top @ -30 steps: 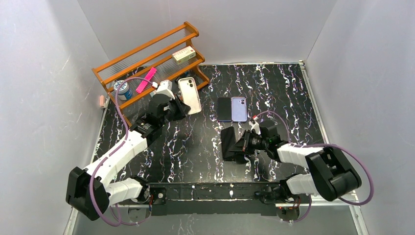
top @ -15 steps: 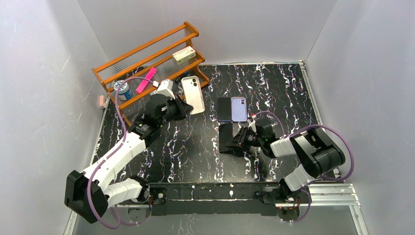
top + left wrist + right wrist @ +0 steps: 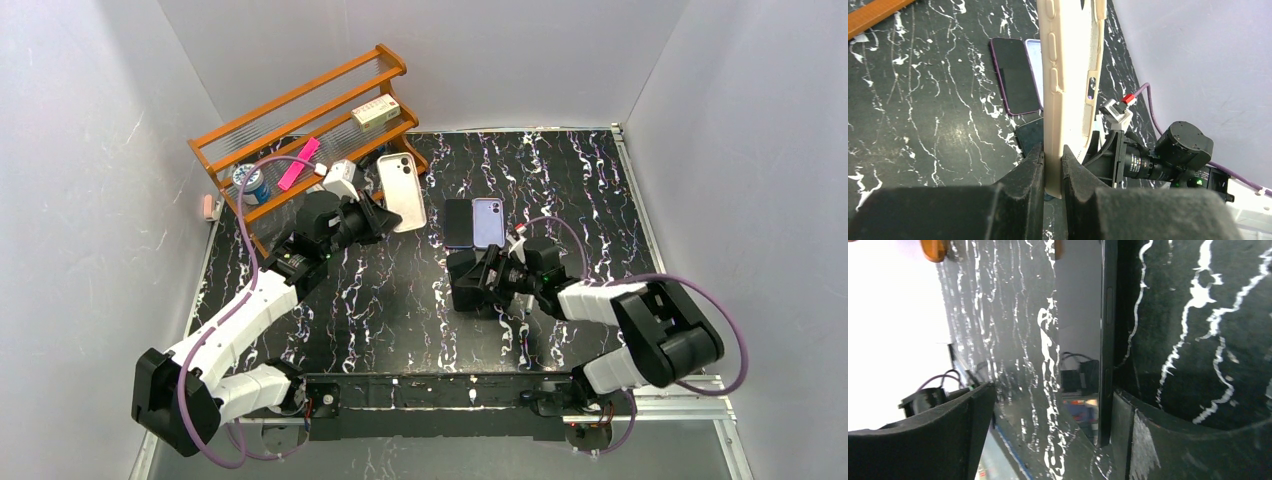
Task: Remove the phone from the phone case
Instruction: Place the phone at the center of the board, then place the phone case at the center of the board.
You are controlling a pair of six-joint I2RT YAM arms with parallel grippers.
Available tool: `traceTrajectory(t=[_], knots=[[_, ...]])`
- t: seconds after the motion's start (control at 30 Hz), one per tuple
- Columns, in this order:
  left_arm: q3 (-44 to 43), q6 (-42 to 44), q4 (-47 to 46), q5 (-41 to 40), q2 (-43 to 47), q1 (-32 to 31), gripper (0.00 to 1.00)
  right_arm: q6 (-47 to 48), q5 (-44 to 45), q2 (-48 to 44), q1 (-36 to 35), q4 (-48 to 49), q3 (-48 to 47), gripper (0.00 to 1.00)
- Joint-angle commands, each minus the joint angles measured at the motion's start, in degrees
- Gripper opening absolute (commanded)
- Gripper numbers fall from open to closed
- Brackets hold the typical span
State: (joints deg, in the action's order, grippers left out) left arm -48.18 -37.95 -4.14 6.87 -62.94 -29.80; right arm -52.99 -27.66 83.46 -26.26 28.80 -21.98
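Right jaws have sprung wide, the black phone (image 3: 1080,315) between them. Left jaws clamp the beige phone case (image 3: 1070,65) aloft.

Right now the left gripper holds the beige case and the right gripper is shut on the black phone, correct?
No: the right gripper is open around the black phone, as the right wrist view shows. The left gripper holds the beige case.

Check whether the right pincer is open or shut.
Open: the right pincer has its fingers wide apart, the slim black phone lying beside just one.
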Motion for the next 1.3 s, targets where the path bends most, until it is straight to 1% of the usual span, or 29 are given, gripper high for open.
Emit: traceTrajectory(t=[0.0, 0.1, 0.13, 0.3, 0.37, 0.43, 0.6, 0.7, 0.83, 1.0, 1.13, 1.27], knots=[[0.3, -2.1, -4.1, 4.4, 0.4, 0.2, 0.00, 9.2, 8.8, -4.8, 0.2, -17.0, 0.2, 0.89], [1.2, -3.8, -6.2, 7.6, -1.2, 0.2, 0.00, 12.5, 9.1, -7.5, 0.0, -22.8, -1.7, 0.92], [1.4, -4.5, -6.9, 8.8, -1.8, 0.2, 0.00, 13.3, 8.0, -8.0, 0.0, -23.2, -2.1, 0.93], [3.0, -7.8, -10.5, 12.0, -3.8, 0.2, 0.00, 14.2, 2.7, -7.2, -0.6, -20.7, -3.0, 0.93], [3.3, -8.3, -11.1, 12.9, -4.2, 0.2, 0.00, 14.2, 2.4, -6.6, -0.8, -19.9, -3.3, 0.93], [3.2, -8.4, -11.2, 13.2, -4.7, 0.2, 0.00, 15.1, 4.3, -7.3, -0.9, -21.2, -3.8, 0.93], [3.6, -8.5, -11.4, 14.3, -5.9, 0.0, 0.00, 17.9, 5.4, -11.8, -0.9, -25.4, -5.7, 0.94], [4.3, -9.0, -12.5, 14.6, -6.6, -0.5, 0.00, 18.2, 4.5, -17.4, -0.9, -25.9, -6.3, 0.95], [4.8, -9.8, -14.0, 14.6, -8.2, -2.4, 0.00, 15.9, -0.5, -25.0, -0.9, -21.6, -7.0, 0.95], [4.7, -10.8, -15.8, 14.7, -9.6, -4.2, 0.00, 11.6, -4.8, -30.3, -1.0, -14.0, -7.5, 0.96], [4.7, -11.9, -17.5, 15.1, -10.3, -6.5, 0.00, 9.6, -3.2, -30.9, -1.0, -9.8, -7.8, 0.95], [5.3, -13.1, -19.7, 15.3, -10.9, -9.5, 0.00, 9.4, -2.2, -28.2, -0.9, -6.7, -9.5, 0.90]])
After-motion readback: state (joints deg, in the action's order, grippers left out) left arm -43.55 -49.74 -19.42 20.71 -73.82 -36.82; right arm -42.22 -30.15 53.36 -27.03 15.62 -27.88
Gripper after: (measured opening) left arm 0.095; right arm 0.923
